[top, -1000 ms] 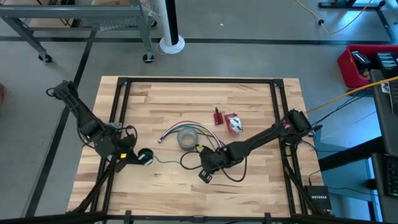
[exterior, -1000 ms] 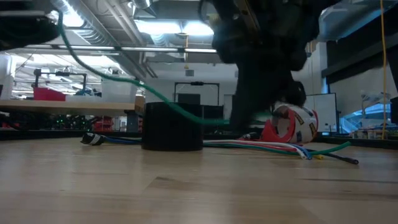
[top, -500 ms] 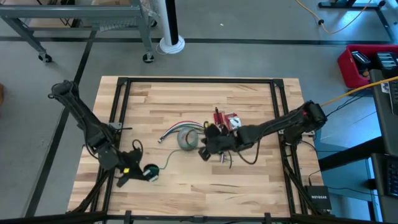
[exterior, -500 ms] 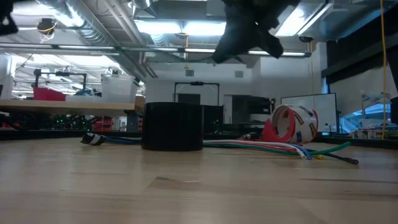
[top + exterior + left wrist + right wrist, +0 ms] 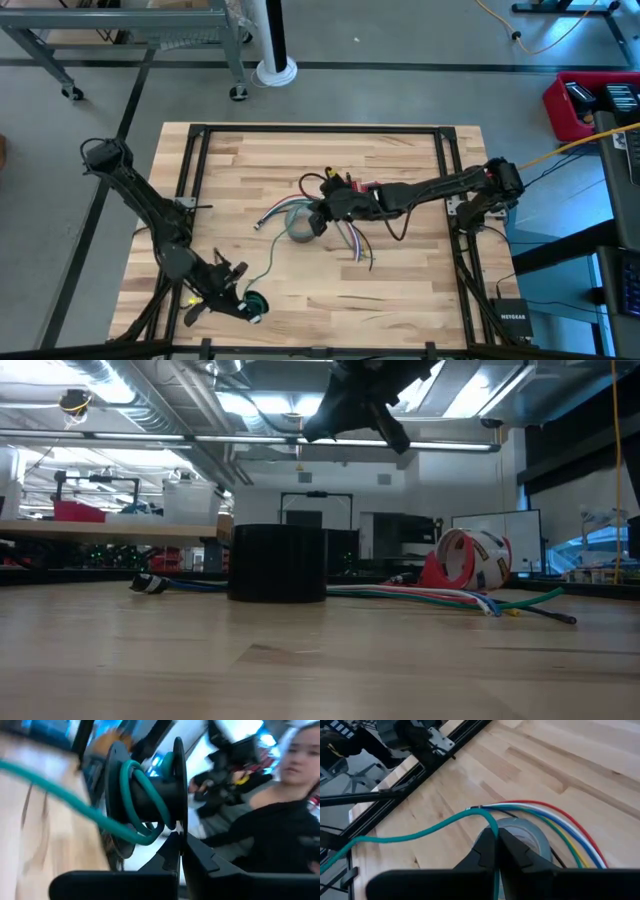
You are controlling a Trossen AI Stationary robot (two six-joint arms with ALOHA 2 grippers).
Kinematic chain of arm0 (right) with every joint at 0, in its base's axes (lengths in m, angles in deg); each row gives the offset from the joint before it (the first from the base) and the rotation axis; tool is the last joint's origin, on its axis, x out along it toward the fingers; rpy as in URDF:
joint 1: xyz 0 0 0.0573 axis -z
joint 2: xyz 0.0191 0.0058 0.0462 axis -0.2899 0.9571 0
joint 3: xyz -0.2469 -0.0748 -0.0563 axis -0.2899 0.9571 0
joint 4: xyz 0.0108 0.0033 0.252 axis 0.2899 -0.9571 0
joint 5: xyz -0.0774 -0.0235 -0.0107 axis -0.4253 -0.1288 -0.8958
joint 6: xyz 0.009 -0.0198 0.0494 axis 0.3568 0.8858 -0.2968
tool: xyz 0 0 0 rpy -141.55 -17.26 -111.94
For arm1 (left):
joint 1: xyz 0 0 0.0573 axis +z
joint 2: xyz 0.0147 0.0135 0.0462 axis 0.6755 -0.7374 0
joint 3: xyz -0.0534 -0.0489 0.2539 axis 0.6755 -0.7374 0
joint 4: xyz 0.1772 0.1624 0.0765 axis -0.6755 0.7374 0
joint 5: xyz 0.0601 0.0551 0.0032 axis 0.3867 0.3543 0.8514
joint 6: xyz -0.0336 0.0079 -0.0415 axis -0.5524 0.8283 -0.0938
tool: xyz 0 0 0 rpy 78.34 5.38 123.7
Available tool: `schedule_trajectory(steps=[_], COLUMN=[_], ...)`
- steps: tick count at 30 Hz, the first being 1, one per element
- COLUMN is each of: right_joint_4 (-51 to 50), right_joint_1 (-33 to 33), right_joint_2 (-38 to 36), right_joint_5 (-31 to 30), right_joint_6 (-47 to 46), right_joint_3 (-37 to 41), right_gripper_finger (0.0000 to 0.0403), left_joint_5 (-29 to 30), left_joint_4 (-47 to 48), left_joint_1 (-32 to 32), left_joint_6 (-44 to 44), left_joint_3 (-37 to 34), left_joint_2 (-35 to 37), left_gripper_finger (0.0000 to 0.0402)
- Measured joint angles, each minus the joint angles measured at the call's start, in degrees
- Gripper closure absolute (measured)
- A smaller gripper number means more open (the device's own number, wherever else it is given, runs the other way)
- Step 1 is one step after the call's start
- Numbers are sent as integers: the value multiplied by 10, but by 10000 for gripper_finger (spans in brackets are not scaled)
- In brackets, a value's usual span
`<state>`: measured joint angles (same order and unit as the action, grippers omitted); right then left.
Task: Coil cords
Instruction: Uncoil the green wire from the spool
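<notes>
The cord (image 5: 268, 258) is thin and green. It runs from a black spool (image 5: 256, 303) near the table's near left edge to my right gripper (image 5: 318, 216). My left gripper (image 5: 240, 298) is shut on that spool, and a few turns of cord (image 5: 131, 795) lie round the spool's core. My right gripper (image 5: 496, 837) is shut on the cord, hanging above the grey tape roll (image 5: 299, 224) at mid-table. In the low view it shows high up (image 5: 360, 400), clear of the table. My left gripper pinches the rim of one spool flange (image 5: 178, 827) between its two fingers, which point level. The spool stands beyond the fingertips, and the cord leaves it toward mid-table. My right gripper pinches the green cord (image 5: 490, 822) between its fingertips, slanting down from above. From the fingers the cord runs off in a gentle curve (image 5: 420, 836) toward the spool.
A bundle of coloured wires (image 5: 350, 240) lies beside the tape roll (image 5: 525, 837). A red-and-white tape dispenser (image 5: 470, 560) and a red clip (image 5: 350, 185) sit farther back. Black frame rails (image 5: 190, 180) border the table. A person (image 5: 280, 820) shows beyond it.
My left gripper has carried the spool toward the table's near edge and has turned. My right gripper has risen and gone toward the far edge, to above the tape roll, with the cord. The cord has been drawn out longer between the two.
</notes>
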<state>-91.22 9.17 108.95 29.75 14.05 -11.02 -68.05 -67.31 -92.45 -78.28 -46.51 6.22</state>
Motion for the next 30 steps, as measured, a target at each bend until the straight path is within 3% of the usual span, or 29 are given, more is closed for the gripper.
schedule_trajectory(steps=[5, 9, 19, 26, 30], right_joint_4=[1, 8, 20, 20, 18], right_joint_1=[-2, -2, -26, -65, -84], right_joint_2=[0, 0, 31, 95, 117], right_joint_5=[14, 52, 83, 102, 104], right_joint_6=[0, -13, -31, -51, -62], right_joint_3=[0, 0, 0, 0, 0], right_gripper_finger=[396, 396, 396, 396, 396], left_joint_5=[3, 31, 97, 190, 194], left_joint_4=[-73, -93, -116, -120, -151], left_joint_1=[2, 10, 50, 68, 70], left_joint_6=[147, 213, 303, 339, 362], left_joint_3=[0, 0, 0, 0, 0], left_joint_2=[-1, -1, -1, -1, -1], left_gripper_finger=[401, 401, 401, 401, 401])
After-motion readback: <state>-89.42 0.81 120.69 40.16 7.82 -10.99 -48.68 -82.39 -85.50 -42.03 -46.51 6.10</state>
